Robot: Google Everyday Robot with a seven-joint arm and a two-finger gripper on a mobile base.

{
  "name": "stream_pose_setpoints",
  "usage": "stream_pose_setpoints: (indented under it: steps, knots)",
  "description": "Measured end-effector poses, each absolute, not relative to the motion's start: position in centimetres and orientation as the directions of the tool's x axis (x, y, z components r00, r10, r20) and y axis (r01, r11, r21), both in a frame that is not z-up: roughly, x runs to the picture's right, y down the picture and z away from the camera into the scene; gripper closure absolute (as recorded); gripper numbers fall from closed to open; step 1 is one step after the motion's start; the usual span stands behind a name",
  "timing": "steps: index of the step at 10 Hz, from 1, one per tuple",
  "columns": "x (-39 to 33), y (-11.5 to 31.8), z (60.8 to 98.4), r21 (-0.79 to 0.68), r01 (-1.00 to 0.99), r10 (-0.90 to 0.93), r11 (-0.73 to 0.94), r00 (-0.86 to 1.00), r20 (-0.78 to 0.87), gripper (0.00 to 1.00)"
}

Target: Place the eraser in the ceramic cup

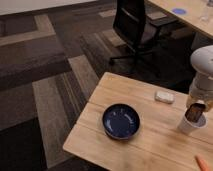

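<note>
The white ceramic cup [190, 124] stands on the wooden table [150, 145] near its right edge. My gripper [196, 111] hangs from the white arm at the right, directly over the cup's mouth. It is shut on the dark brown-black eraser [194, 113], which it holds upright with the lower end at or just inside the cup's rim. The eraser hides part of the cup's opening.
A wide dark blue bowl [121, 120] sits at the table's middle. A small white oblong object [164, 96] lies behind and to the left of the cup. An orange item [204, 163] shows at the lower right corner. A black office chair [135, 30] stands behind the table.
</note>
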State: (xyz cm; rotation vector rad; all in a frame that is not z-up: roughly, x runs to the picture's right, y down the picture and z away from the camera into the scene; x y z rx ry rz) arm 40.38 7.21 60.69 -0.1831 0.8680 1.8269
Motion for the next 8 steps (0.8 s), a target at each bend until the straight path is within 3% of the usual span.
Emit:
stream_pose_setpoints:
  steps: [1,2,3,4,8]
  knots:
    - [40.31,7.16,60.74,0.474,-0.862,0.751,-0.179,-0.431,-0.500,0.70]
    - [40.34,7.19,60.74,0.474,-0.862,0.751,-0.179,-0.431,-0.501,0.62]
    - [40.37,7.21,60.72,0.474,-0.862,0.750,-0.180,-0.432,-0.500,0.44]
    - [40.39,7.22,60.71,0.475,-0.862,0.750,-0.180,-0.432,-0.500,0.36]
    - [40.40,7.30,60.76,0.475,-0.862,0.749,-0.180,-0.433,-0.502,0.34]
